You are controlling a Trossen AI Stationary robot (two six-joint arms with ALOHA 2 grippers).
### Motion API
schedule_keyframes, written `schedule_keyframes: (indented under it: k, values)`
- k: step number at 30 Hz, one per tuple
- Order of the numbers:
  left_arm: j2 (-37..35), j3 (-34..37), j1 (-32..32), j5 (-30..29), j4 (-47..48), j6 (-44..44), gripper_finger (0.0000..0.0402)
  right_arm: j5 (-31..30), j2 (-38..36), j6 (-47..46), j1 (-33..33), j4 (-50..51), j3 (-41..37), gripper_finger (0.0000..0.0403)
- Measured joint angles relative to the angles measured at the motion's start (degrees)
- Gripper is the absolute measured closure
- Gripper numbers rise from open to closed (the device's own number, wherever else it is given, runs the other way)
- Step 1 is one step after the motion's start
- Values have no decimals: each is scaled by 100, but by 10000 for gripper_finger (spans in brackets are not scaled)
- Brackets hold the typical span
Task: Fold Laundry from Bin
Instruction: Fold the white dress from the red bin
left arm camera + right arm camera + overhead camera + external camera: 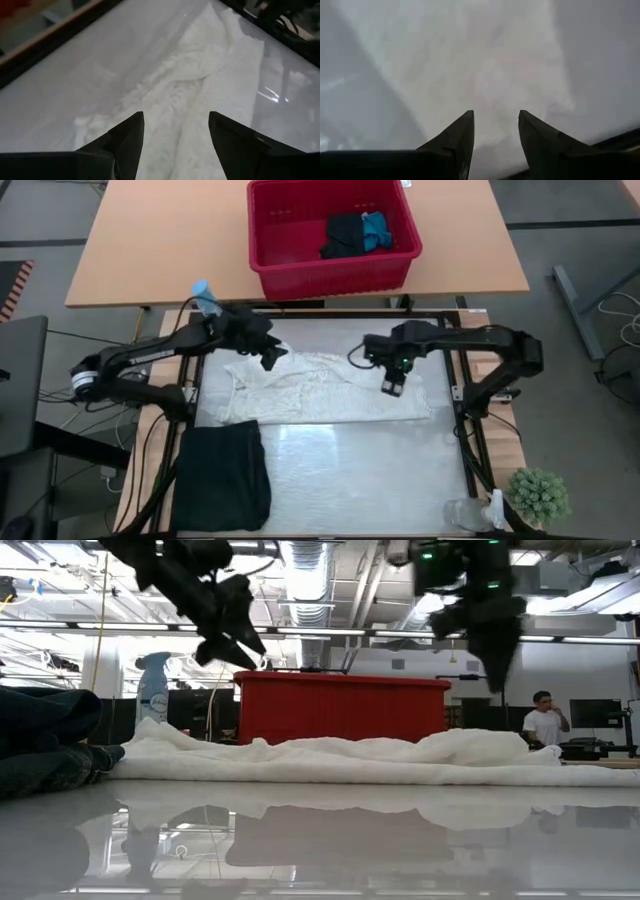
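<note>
A white crinkled garment (320, 388) lies folded across the middle of the shiny table, flat on its underside. My left gripper (270, 358) hangs open above its far left part; in the left wrist view the cloth (200, 85) lies below the fingers. My right gripper (391, 387) hangs open above the garment's right part, pointing down, the cloth (485, 65) under it. A folded black garment (222, 475) rests on the table's near left corner. The red bin (330, 275) stands on the wooden table beyond, with black and blue laundry (356, 235) inside.
A blue-capped spray bottle (205, 298) stands at the far left corner. A small green plant (538, 495) and a clear bottle (470, 513) sit at the near right corner. The near middle of the table (360, 480) is bare. A person (545, 725) stands far off in the room.
</note>
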State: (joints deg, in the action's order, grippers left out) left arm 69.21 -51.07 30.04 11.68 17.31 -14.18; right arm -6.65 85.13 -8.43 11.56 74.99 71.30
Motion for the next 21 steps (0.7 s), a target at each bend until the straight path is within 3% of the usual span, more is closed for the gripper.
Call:
schedule_keyframes:
  k: [4, 8, 11, 21]
  values:
    - [430, 2, 186, 482, -259, 358, 189, 223, -713, 247, -230, -667, -902, 224]
    - [783, 2, 224, 740, -482, 658, 189, -377, -1219, 449, -538, -1444, -1500, 229]
    - [980, 2, 242, 759, -611, 766, 189, -818, -1319, 570, -550, -1512, -1651, 232]
    - [1153, 2, 406, 890, -805, 901, 189, -725, -1266, 1027, -222, -1887, -2364, 233]
